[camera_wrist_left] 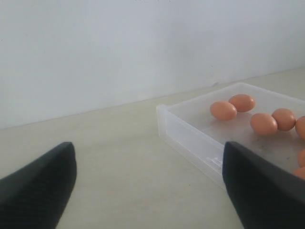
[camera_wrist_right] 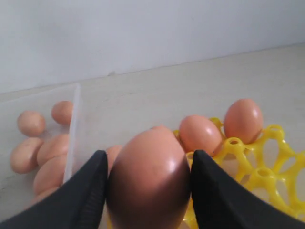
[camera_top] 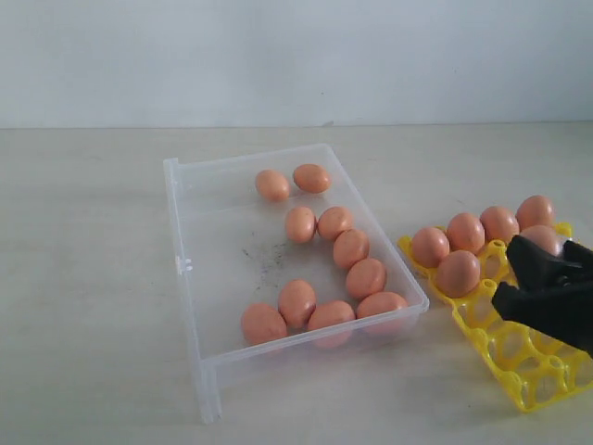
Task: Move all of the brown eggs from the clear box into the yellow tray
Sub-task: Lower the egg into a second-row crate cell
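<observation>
The right tool (camera_wrist_right: 147, 160) is clamped on one smooth, orange-brown oval egg (camera_wrist_right: 148, 183). A black finger (camera_wrist_right: 86, 191) presses each flank, and the egg's narrower end points up. The egg hangs over the lattice of the bright yellow openwork plastic egg tray (camera_top: 519, 366). I cannot tell whether it touches a cup. The tray lies on the pale counter (camera_top: 93, 278), just to the right of the large, shallow clear plastic box (camera_top: 222, 269).

In the exterior view, four brown eggs (camera_top: 465, 232) fill the tray's far row and a fifth sits in the next row, nearer the box. A sixth shows partly above the tool's black body; whether that is the clamped one I cannot tell.

Ten eggs lie in the clear plastic box. Two touch each other near the far right corner, and the other eight curve down along the right wall and across the near wall. Faint dark scuff marks (camera_top: 264, 255) show on the bare floor at the box's middle.

The left tool (camera_wrist_left: 150, 191) appears only in its own wrist view. Its fingers stand wide apart with nothing between them, and it hovers above bare counter beside the box.
</observation>
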